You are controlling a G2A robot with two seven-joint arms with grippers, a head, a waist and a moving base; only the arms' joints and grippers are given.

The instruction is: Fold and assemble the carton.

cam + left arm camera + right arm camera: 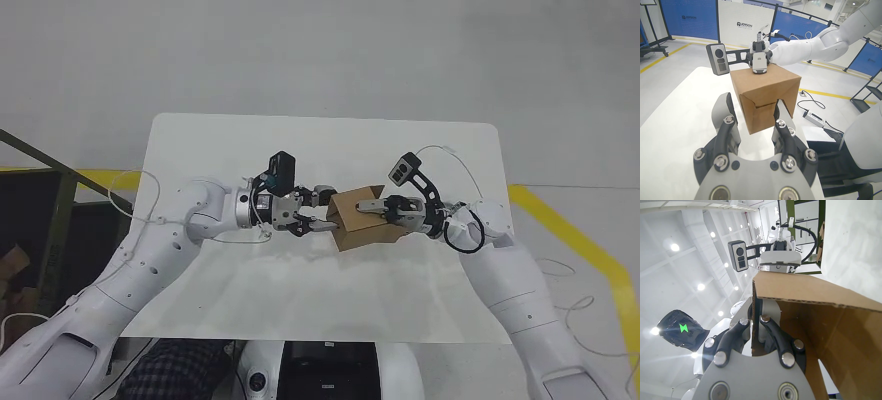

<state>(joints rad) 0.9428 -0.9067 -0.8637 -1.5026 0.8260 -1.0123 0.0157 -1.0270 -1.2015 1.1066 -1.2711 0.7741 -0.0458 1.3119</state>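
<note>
The carton (362,224) is found over the middle of the table (430,150), between the two grippers; it is held up well clear of the surface. One wall at its open end is pinched by the right gripper (755,315), whose jaws are closed narrowly on the corrugated edge. The left gripper (754,111) is about half open and carries nothing. It is faced by the closed end of the carton, with one fingertip (780,108) seemingly just at the flap seam (764,105). The carton is judged light and empty, stiff along its creases but easily dented on the flat panels, and rather smooth. It is best taken at an edge or along a flap's fold line, or braced flat against a panel, rather than squeezed across the hollow body.
</note>
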